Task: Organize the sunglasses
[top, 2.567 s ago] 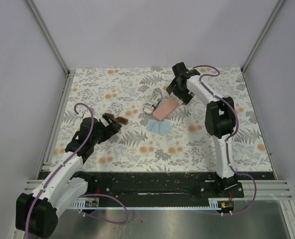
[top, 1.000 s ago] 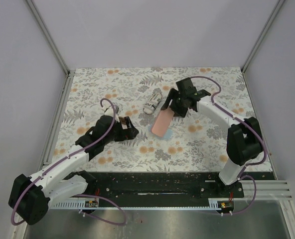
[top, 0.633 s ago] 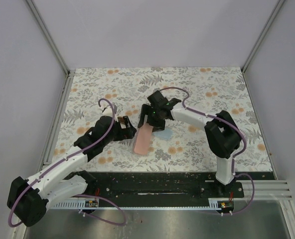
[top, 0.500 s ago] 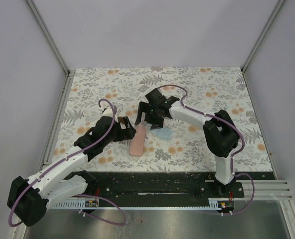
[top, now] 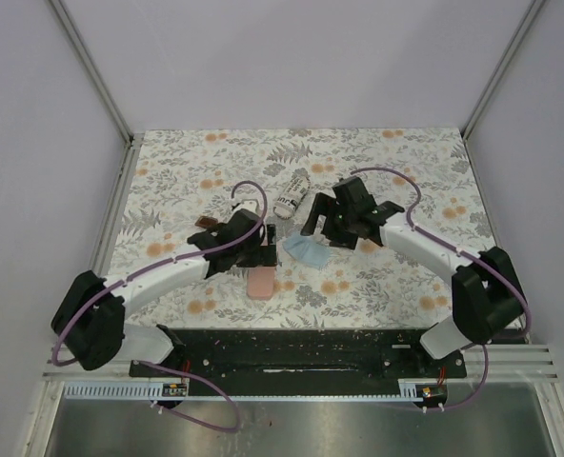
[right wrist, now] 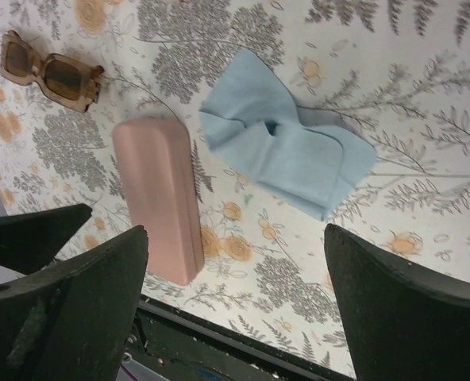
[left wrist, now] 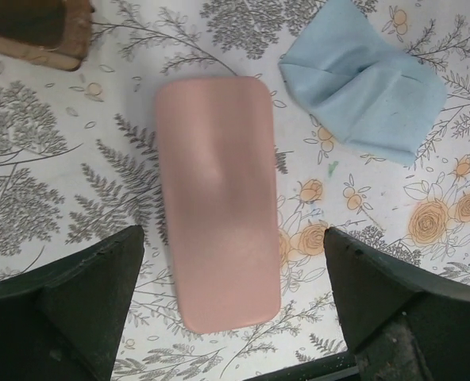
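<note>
A: Sunglasses (right wrist: 51, 71) location?

B: Brown-framed pair, brown lenses, lying flat on the floral table (top: 406, 276), lenses up. Not in either claw. My right wrist cam has them just off the far end of the pink hard case (right wrist: 157, 210), close but not touching. Left wrist cam only catches a corner of the frame at its top-left edge.

A: Left claw?

B: My left claw (left wrist: 233, 238) is spread wide, gripping nothing. It hangs over the pink case, one finger on either side of the near end, tablecloth showing between the case and each finger. Case lies flat, closed.

A: Right?

B: My right claw (right wrist: 235, 234) is released too, fingers wide apart, nothing between them. It's above the table, looking down at a crumpled light-blue cloth (right wrist: 287, 151) that sits just beside the case, with a strip of table between them.

A: Anything else?

B: Overhead cam shows a small white item with dark markings (top: 292, 193) beyond the cloth, near my right wrist. Too small to tell what it is. Both arms reach toward table centre. The sunglasses lie just left of my left wrist.
</note>
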### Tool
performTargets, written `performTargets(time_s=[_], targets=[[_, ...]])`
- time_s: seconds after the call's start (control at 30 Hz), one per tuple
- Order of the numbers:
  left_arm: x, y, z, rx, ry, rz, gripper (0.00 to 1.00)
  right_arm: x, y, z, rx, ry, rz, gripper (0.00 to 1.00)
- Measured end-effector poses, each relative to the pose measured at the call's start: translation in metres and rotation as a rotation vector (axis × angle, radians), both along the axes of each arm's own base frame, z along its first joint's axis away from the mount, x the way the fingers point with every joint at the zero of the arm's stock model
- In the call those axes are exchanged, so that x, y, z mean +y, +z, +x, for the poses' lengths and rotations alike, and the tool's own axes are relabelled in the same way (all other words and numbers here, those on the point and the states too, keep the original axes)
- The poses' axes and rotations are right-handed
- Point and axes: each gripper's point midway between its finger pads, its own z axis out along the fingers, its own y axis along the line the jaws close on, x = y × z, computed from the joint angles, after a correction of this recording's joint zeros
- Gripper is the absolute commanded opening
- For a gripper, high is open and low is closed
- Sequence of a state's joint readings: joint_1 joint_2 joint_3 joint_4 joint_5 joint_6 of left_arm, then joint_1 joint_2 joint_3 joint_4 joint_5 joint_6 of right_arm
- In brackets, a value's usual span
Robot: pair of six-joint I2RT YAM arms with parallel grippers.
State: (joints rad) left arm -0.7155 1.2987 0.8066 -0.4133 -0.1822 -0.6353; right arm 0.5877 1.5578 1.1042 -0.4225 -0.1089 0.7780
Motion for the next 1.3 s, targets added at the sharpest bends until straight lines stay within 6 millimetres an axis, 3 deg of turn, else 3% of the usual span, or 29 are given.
performTargets(time_s=[0.2, 0.43, 0.57, 0.73, 0.87, 1.07, 1.2, 1.3], targets=[[-0.024, -0.017, 0.005, 0.046, -0.041, 0.073, 0.99, -0.019, 0.0, -0.019, -0.035, -0.018, 0.012, 0.99], [-0.018, -0.043, 0.006, 0.113, -0.019, 0.167, 0.95, -0.024, 0.012, -0.024, -0.084, -0.023, 0.039, 0.99], [-0.015, -0.048, 0.004, 0.13, -0.008, 0.191, 0.86, -0.025, 0.012, -0.025, -0.09, -0.022, 0.043, 0.99], [-0.013, -0.052, 0.004, 0.141, 0.002, 0.207, 0.58, -0.025, 0.01, -0.026, -0.088, -0.022, 0.042, 0.99], [-0.014, -0.051, 0.004, 0.141, 0.005, 0.203, 0.42, -0.025, 0.009, -0.026, -0.089, -0.022, 0.045, 0.99], [-0.019, -0.046, 0.004, 0.156, -0.007, 0.093, 0.36, -0.016, 0.008, -0.03, -0.09, 0.021, 0.095, 0.98], [-0.013, -0.03, 0.008, 0.155, 0.016, -0.083, 0.34, -0.008, 0.009, -0.038, -0.099, 0.071, 0.158, 0.94], [-0.008, -0.005, 0.015, 0.114, 0.041, -0.232, 0.34, 0.001, 0.017, -0.044, -0.13, 0.121, 0.234, 0.89]])
